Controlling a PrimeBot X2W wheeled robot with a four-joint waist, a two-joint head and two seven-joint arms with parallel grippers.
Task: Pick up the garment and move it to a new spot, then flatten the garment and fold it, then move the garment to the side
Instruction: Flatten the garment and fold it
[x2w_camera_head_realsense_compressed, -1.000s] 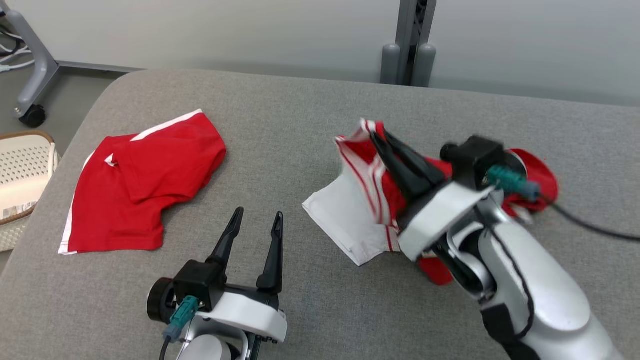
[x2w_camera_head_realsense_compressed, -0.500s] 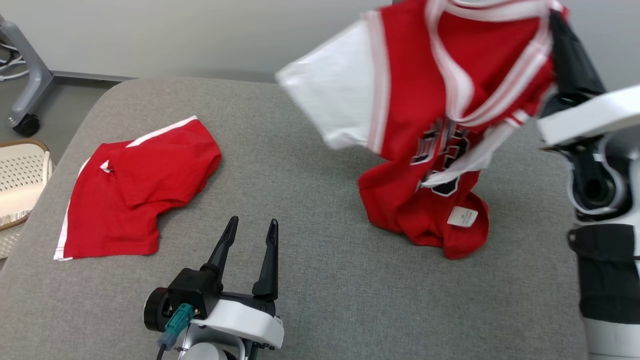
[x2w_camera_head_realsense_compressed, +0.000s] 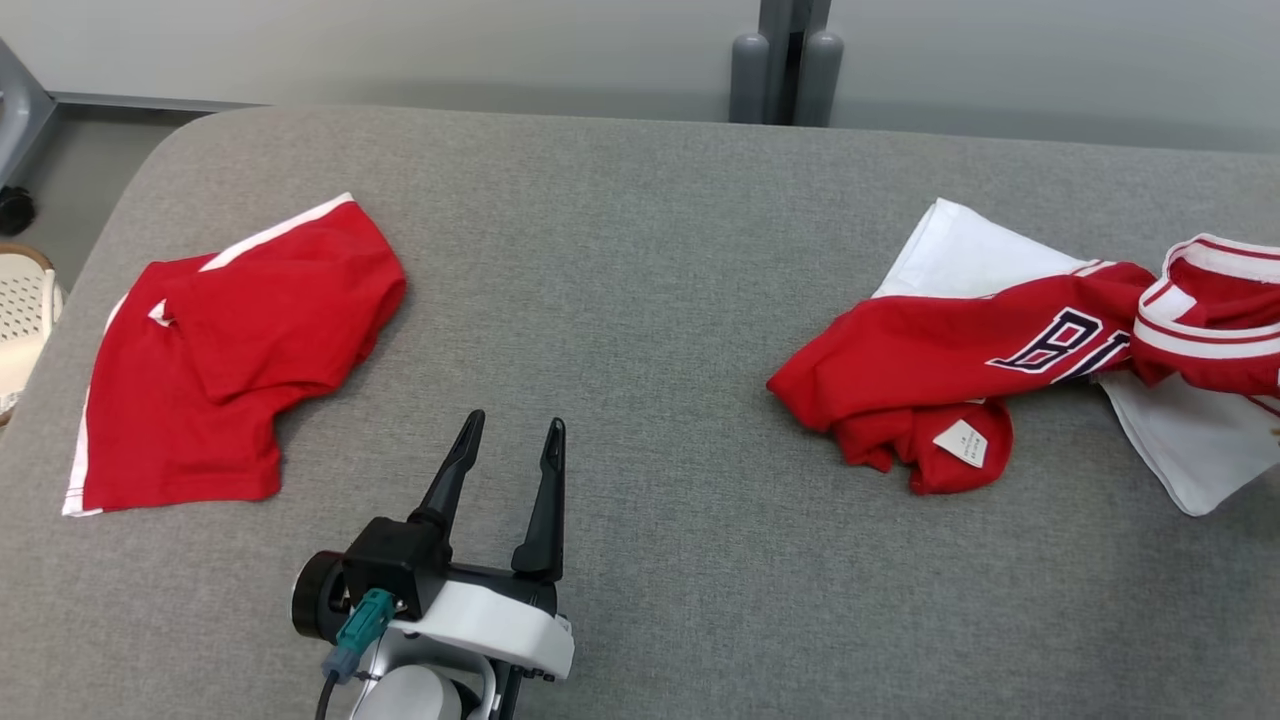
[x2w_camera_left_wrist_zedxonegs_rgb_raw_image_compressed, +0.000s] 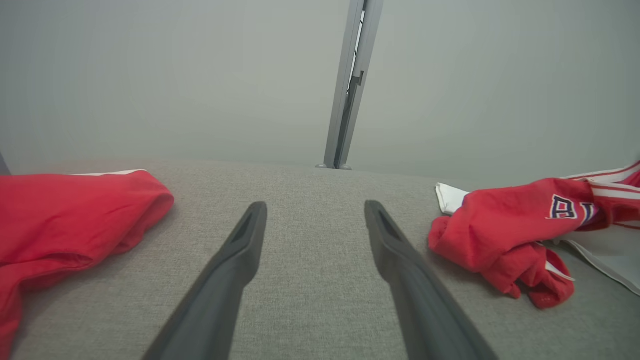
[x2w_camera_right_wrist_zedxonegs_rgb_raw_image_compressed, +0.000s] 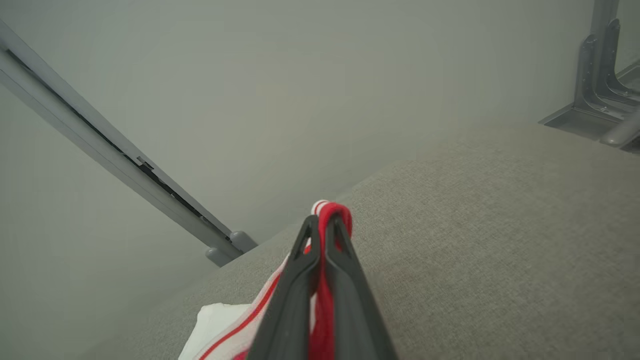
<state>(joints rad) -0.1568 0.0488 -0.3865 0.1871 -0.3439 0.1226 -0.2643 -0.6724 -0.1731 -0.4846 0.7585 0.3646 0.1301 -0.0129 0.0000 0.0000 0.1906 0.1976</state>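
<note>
- Now the right gripper (x2w_camera_right_wrist_zedxonegs_rgb_raw_image_compressed: 322, 225) is pinched tight on the red-and-white trim of the jersey (x2w_camera_right_wrist_zedxonegs_rgb_raw_image_compressed: 225, 330), as its wrist view shows; the cloth is folded over the fingertips.
- Left gripper (x2w_camera_head_realsense_compressed: 510, 435) hovers low over the grey padded table (x2w_camera_head_realsense_compressed: 640, 250), jaws wide apart and holding nothing, pointing at the bare stretch between the two garments.
- Half a second ago the jersey hung in the air from the right gripper. It now lies on the right side of the table, stretched out toward the head view's right edge.
- It is far from flat: the red body (x2w_camera_head_realsense_compressed: 940, 350) is bunched and twisted over a white panel, and a care label (x2w_camera_head_realsense_compressed: 962, 441) shows at the crumpled hem.
- Red shorts (x2w_camera_head_realsense_compressed: 230, 350) lie well apart on the left, where they were.
- My judgement: the move to a new spot looks nearly done, with only the release left. Flattening comes next and will likely need both grippers.
</note>
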